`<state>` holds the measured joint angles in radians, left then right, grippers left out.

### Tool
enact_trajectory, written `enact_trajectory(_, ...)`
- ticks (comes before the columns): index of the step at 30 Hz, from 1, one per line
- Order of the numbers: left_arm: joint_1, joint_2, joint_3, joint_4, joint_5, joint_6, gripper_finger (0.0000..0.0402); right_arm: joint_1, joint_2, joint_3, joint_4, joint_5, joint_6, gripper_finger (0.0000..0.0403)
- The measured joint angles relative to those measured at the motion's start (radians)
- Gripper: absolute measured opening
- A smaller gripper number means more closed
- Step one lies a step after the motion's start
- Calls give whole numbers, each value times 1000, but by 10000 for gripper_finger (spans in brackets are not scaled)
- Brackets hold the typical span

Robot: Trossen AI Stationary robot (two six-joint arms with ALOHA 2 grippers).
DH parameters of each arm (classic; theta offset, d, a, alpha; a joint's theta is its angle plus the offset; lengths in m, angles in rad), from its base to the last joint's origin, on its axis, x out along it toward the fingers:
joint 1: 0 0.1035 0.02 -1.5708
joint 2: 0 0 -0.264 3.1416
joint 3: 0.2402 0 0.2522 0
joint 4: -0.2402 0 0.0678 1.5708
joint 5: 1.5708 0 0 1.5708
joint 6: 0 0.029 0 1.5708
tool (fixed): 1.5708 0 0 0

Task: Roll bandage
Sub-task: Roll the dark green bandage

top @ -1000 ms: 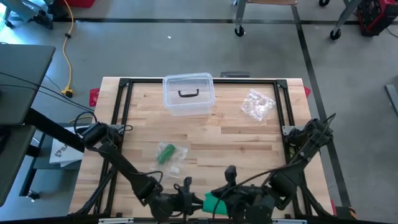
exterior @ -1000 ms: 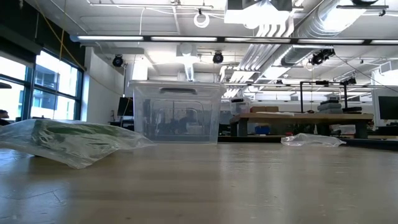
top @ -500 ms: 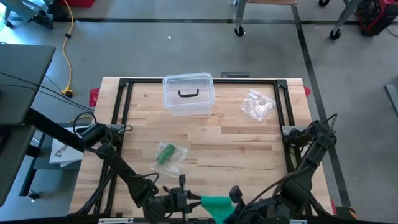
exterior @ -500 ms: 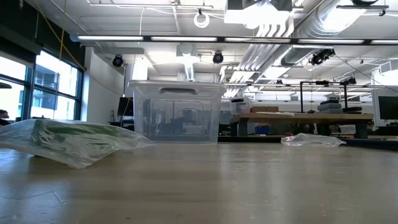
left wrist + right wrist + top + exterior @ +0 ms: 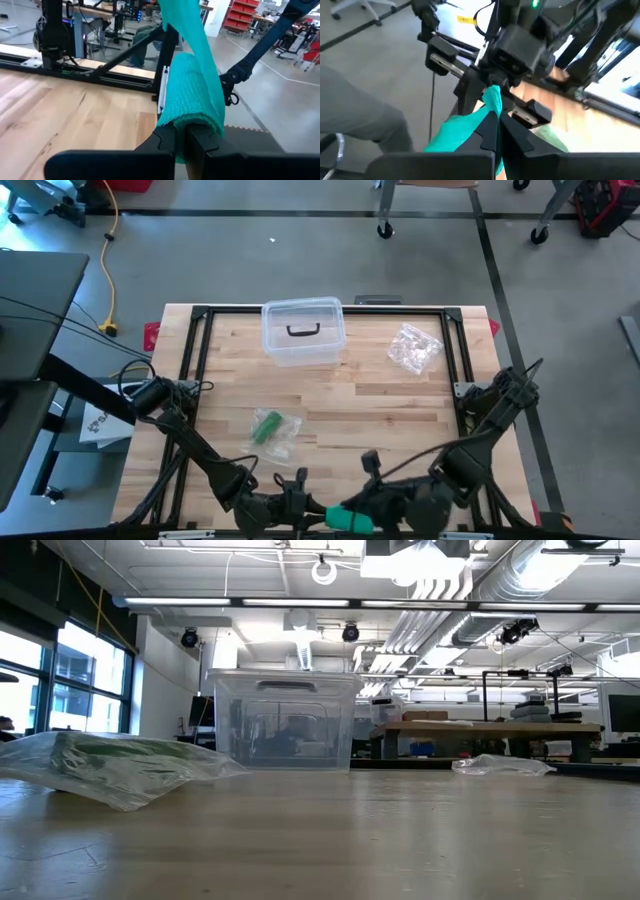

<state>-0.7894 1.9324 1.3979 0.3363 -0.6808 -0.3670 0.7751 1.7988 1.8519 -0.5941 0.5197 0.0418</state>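
Observation:
The teal bandage (image 5: 350, 521) hangs between my two grippers above the table's near edge. In the left wrist view it is a partly wound roll (image 5: 187, 95) with a loose strip (image 5: 187, 30) running off it. My left gripper (image 5: 322, 513) (image 5: 186, 137) is shut on the roll. My right gripper (image 5: 373, 513) (image 5: 496, 125), shut on the strip, faces it from the right. Neither gripper shows in the low view. My left gripper pinches the near end of the roll (image 5: 189, 120) between its two fingers, coming about level from the table's left. The roll is lifted clear of the table and stands out beyond the fingers. My right gripper pinches the loose strip (image 5: 492, 107) between its two fingers, slanting down from the table's right. The strip runs a short way from its fingers to the left gripper (image 5: 492, 75). A slack tail (image 5: 451, 136) hangs off to one side.
A clear lidded box (image 5: 302, 330) (image 5: 285, 720) stands at the far middle. A bagged green roll (image 5: 270, 430) (image 5: 110, 765) lies left of centre. A crumpled clear bag (image 5: 415, 347) (image 5: 495, 765) lies at the far right. The wooden table (image 5: 380, 410) is bare between them.
My right gripper has swung toward the near edge and come back, ending a little higher with its wrist rolled, still shut on the strip. The bandage showed spread wider midway and is drawn in narrower now. My left gripper has kept its place.

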Motion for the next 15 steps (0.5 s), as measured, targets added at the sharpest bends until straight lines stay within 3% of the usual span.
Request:
enact_trajectory(9,3,1,0,-152,-132,-106,10,-20,8,0,72,-237,2,0)
enact_trajectory(11,6,1,2,-178,-152,-128,10,-8,8,0,72,-233,3,0)
enact_trajectory(15,6,1,2,-177,-127,-110,7,9,8,0,52,-101,10,0)
